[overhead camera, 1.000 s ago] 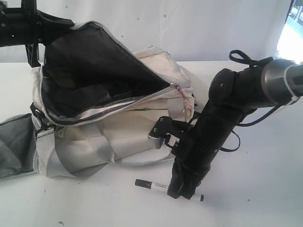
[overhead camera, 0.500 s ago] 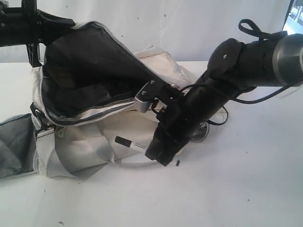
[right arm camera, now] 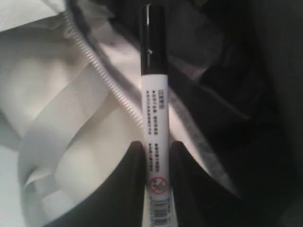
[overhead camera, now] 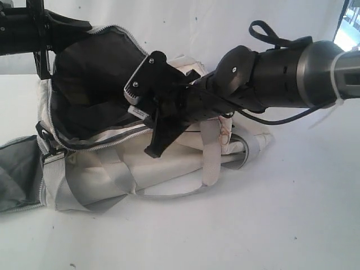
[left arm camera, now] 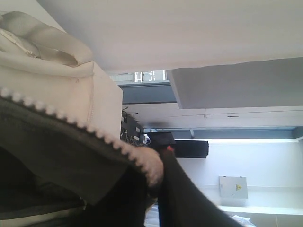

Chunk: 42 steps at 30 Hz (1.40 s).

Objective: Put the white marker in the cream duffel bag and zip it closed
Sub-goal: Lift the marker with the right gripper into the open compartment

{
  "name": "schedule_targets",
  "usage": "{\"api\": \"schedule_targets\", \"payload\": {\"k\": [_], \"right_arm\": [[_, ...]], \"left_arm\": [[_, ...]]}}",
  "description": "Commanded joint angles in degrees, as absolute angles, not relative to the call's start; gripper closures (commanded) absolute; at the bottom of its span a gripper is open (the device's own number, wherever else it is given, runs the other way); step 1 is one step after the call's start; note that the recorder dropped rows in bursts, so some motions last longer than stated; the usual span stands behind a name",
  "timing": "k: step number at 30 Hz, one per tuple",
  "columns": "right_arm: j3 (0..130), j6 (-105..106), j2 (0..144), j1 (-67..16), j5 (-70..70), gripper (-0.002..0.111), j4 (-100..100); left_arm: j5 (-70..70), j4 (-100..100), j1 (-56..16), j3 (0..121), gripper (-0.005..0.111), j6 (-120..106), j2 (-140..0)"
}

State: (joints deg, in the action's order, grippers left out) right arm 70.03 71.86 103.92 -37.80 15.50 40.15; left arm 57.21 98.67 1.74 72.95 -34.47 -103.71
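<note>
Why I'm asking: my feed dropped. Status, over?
Right claw shut on white marker, cap over open cream duffel bag. Left claw pinching its zipper edge up. Nothing blocking.

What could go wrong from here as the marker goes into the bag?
The right gripper pinches the white marker near its tail, and its cap sits just past the zipper edge; released early, it could land on the outside of the cream duffel bag. The left gripper holds the flap up by its edge; a slip could drop it over the opening.

The slim white-barrelled marker [right arm camera: 155,118] in the right gripper [right arm camera: 155,149] hangs over the mouth of the soft cream fabric duffel bag [overhead camera: 169,160] on the white table [overhead camera: 292,225].
</note>
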Motion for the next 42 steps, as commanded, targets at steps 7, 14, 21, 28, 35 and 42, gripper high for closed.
{"api": "schedule_targets", "payload": {"k": [7,14,21,28,35,42], "right_arm": [[70.22,80.54,105.80,-39.33,3.85,0.108,40.28],[71.59,87.20,108.11,-39.33,2.41,0.108,40.28],[75.59,90.17,111.73,-39.33,2.27,0.108,40.17],[78.86,90.17,112.16,-39.47,3.60,0.108,40.17],[79.44,89.78,115.17,-39.35,-0.61,0.108,40.17],[79.44,89.78,116.21,-39.35,-3.02,0.108,40.27]], "left_arm": [[58.44,99.95,1.57,73.40,0.107,-34.71,-103.42],[58.68,99.95,1.57,73.40,0.107,-34.71,-103.42],[59.98,99.95,1.57,73.40,0.107,-34.71,-103.42],[59.91,99.95,1.57,73.40,0.107,-34.71,-103.42],[59.79,99.95,1.57,73.40,0.107,-34.71,-103.42],[60.20,99.95,1.57,73.40,0.107,-34.71,-103.42]]}}
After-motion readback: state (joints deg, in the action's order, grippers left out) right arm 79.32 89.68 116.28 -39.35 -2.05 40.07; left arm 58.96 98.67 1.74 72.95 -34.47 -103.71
